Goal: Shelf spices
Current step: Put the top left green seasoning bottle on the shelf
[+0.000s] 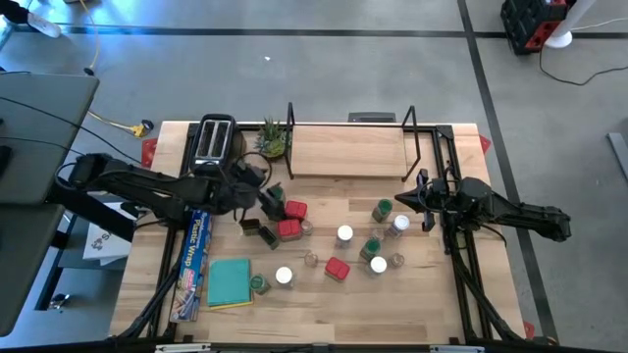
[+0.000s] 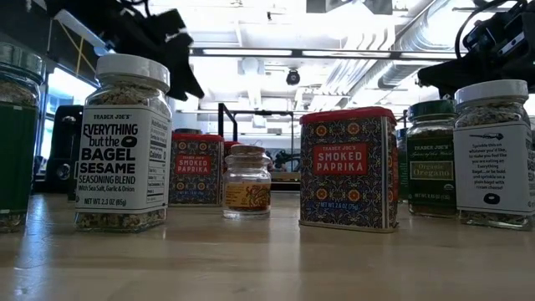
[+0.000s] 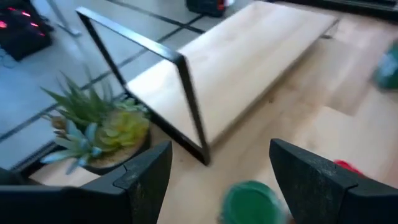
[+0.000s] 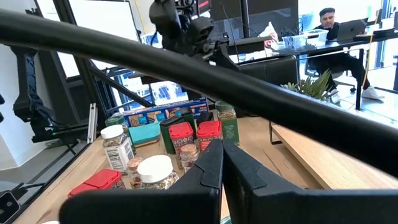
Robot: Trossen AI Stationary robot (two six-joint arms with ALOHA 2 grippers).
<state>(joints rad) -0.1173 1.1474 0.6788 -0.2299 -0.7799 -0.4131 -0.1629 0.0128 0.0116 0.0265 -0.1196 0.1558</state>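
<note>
A: Left hand [image 3: 214, 177] hovers spread over a green-lidded jar [image 3: 250, 202] near the shelf's [image 1: 348, 149] nine o'clock end; nothing gripped.

B: I'd centre the fingers on the lid, drop straight, then squeeze, clear of the potted plant [image 1: 273, 138].

A: And the right hand [image 1: 424, 204]?

B: Clenched empty at three o'clock. Remaining spices [image 1: 344, 234] crowd the counter [image 1: 422, 294], shelf bare.

Robotics lab or open-plan office, not a home kitchen. Grey concrete floor [image 1: 324, 78] with dark seam lines around the light-wood table [image 1: 412, 304]. Exposed silver ceiling ducts [image 2: 393, 63] and strip lights overhead. Seated person at a cluttered desk [image 4: 333, 28] beyond the table.
</note>
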